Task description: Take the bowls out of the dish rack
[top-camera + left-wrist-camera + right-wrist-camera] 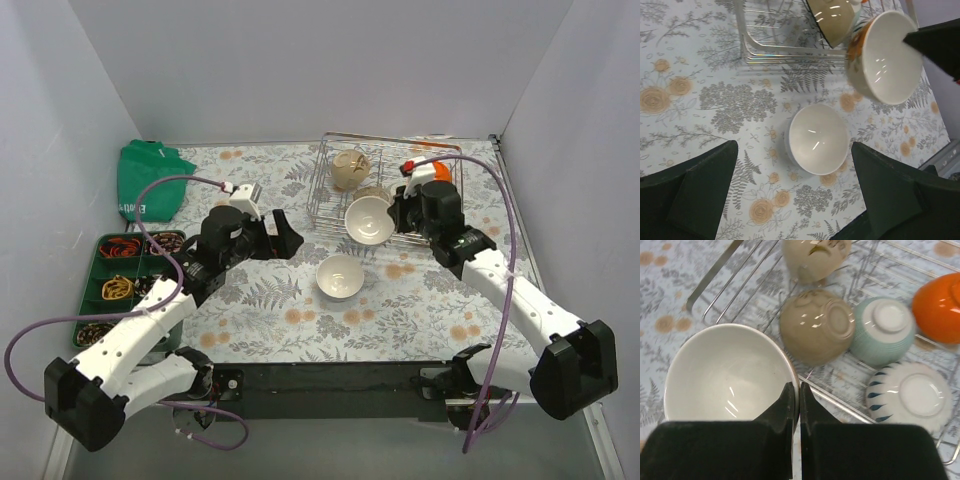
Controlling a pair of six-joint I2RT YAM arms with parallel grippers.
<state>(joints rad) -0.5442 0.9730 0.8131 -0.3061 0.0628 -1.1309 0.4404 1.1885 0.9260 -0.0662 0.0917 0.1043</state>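
My right gripper (799,390) is shut on the rim of a white bowl (727,375) and holds it over the rack's near-left edge (368,220); it also shows in the left wrist view (887,57). The silver wire dish rack (325,185) holds a beige bowl (815,325), a pale teal bowl (885,330), an orange bowl (937,307), a white bowl with blue marks (910,395) and a tan bowl at the back (350,170). Another white bowl (340,277) sits upright on the cloth. My left gripper (795,200) is open and empty above the cloth near it.
A green compartment tray (100,270) with small items lies at the left. A green bag (150,180) lies at the back left. The floral cloth (270,310) covers the table. Grey walls close in the left, back and right.
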